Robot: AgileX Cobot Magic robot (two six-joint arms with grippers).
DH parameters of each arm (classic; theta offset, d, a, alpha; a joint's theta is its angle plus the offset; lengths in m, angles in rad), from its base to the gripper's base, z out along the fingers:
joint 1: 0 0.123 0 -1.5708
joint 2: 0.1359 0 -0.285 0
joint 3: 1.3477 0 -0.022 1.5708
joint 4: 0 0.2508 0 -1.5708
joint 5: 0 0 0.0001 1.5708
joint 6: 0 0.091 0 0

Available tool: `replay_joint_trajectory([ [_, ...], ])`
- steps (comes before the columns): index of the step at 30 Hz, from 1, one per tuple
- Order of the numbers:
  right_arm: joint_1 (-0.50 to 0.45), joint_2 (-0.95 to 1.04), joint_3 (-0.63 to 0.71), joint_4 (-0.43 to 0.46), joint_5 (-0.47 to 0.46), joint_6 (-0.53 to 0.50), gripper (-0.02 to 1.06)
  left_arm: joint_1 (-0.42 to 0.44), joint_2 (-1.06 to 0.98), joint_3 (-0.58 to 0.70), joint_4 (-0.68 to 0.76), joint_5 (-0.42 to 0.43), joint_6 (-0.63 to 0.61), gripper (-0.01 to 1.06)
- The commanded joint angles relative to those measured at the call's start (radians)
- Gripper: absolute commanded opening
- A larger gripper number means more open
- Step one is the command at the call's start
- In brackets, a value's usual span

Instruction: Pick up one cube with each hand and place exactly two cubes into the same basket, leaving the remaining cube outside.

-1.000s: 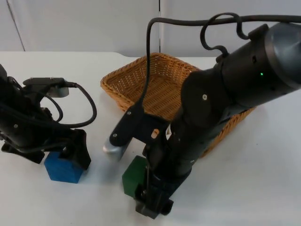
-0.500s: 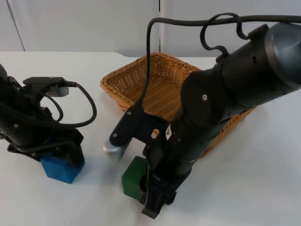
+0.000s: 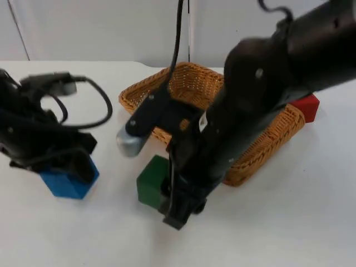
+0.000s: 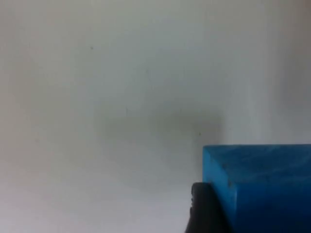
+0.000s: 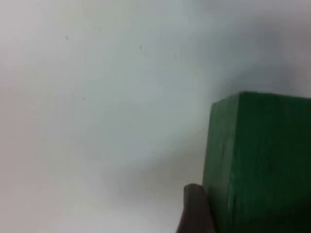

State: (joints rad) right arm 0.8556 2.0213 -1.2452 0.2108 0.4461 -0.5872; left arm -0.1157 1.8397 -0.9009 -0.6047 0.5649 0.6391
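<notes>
The left pincer [image 3: 71,171] is clamped on the solid blue cube [image 3: 69,182] above the white desk [image 3: 289,222], left of the oblong woven wicker basket [image 3: 267,147], and a black fingertip [image 4: 204,208] presses the cube's side. The right pincer [image 3: 179,204] grips the solid green cube [image 3: 151,181] just in front of the basket, while the small red cube [image 3: 306,107] sits beyond the basket's far right rim. I judge the main risk is a cube held near its edge twisting loose during the carry, or the two arms crowding each other over the basket.

table: white top [image 3: 311,222] is lying under even light | wall: grey partition [image 3: 100,28] is standing behind it
</notes>
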Motion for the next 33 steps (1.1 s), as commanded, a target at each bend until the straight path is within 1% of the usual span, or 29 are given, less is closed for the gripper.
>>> replay_joint_trajectory([
  [1, 0.005, -0.043, -0.006, -0.001, 0.026, 0.0, 0.0, -0.007, -0.049, -0.001, 0.034, 0.023, -0.042, 0.0],
  [3, 0.005, -0.081, -0.006, 0.001, 0.057, 0.0, 0.0, -0.007, -0.109, -0.001, 0.087, 0.037, -0.091, 0.0],
  [4, 0.005, -0.081, -0.006, 0.001, 0.057, 0.0, 0.0, -0.007, -0.109, -0.001, 0.087, 0.037, -0.091, 0.0],
  [7, 0.005, -0.139, -0.006, 0.001, 0.1, 0.008, 0.0, -0.007, -0.215, -0.001, 0.147, 0.063, -0.151, 0.0],
  [9, 0.005, -0.158, -0.006, 0.001, 0.111, 0.016, 0.0, -0.007, -0.23, -0.001, 0.151, 0.069, -0.153, 0.0],
  [10, 0.005, -0.187, -0.006, 0.001, 0.127, 0.043, 0.0, -0.007, -0.27, -0.001, 0.151, 0.08, -0.155, 0.0],
  [14, 0.005, -0.254, -0.006, 0.001, 0.163, 0.049, 0.0, -0.007, -0.344, -0.001, 0.153, 0.103, -0.155, 0.0],
  [22, 0.005, -0.312, -0.006, 0.001, 0.17, 0.049, 0.0, -0.007, -0.383, -0.001, 0.149, 0.11, -0.155, 0.0],
  [33, 0.005, -0.314, -0.006, 0.001, 0.168, 0.049, 0.0, -0.007, -0.383, -0.001, 0.145, 0.112, -0.155, 0.0],
])
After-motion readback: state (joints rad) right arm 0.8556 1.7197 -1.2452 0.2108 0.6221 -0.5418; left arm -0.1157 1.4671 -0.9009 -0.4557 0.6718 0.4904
